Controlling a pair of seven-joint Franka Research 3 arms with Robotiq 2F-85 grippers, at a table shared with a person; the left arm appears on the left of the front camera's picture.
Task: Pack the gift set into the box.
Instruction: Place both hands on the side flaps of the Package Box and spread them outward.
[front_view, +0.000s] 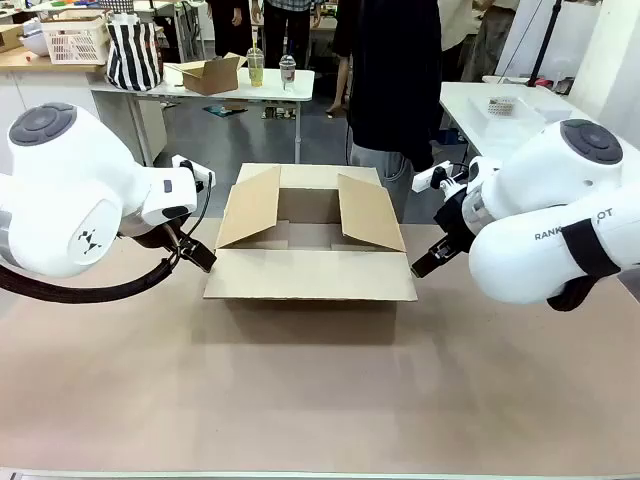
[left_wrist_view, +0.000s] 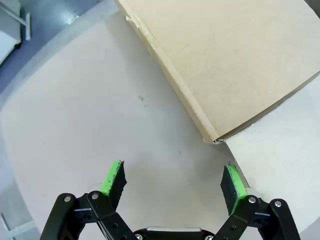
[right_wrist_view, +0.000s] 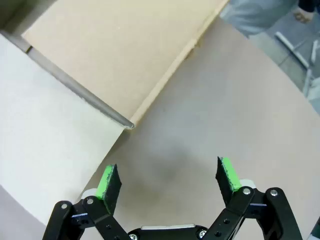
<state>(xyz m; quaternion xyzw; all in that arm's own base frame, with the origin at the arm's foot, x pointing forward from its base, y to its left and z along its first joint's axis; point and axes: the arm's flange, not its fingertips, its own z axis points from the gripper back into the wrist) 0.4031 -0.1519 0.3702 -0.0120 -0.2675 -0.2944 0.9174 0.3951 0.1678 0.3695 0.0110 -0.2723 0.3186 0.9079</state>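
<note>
The box (front_view: 310, 272) is a large brown cardboard carton in the middle of the table, its four flaps spread open and its inside showing bare. My left gripper (front_view: 197, 256) hangs open just off the box's left front corner, low over the table; the left wrist view shows the box's flap (left_wrist_view: 235, 65) beyond the empty left gripper (left_wrist_view: 174, 181). My right gripper (front_view: 424, 264) is open beside the box's right front corner; the right wrist view shows the box (right_wrist_view: 100, 55) ahead of the empty right gripper (right_wrist_view: 167, 179). The gift set is out of view.
A person in dark clothes (front_view: 395, 70) stands right behind the box at the far side of the table (front_view: 320, 400). Farther back stand a white table (front_view: 230, 85) with a small cardboard box (front_view: 208, 74) and bottles, and another table (front_view: 520, 105) at the right.
</note>
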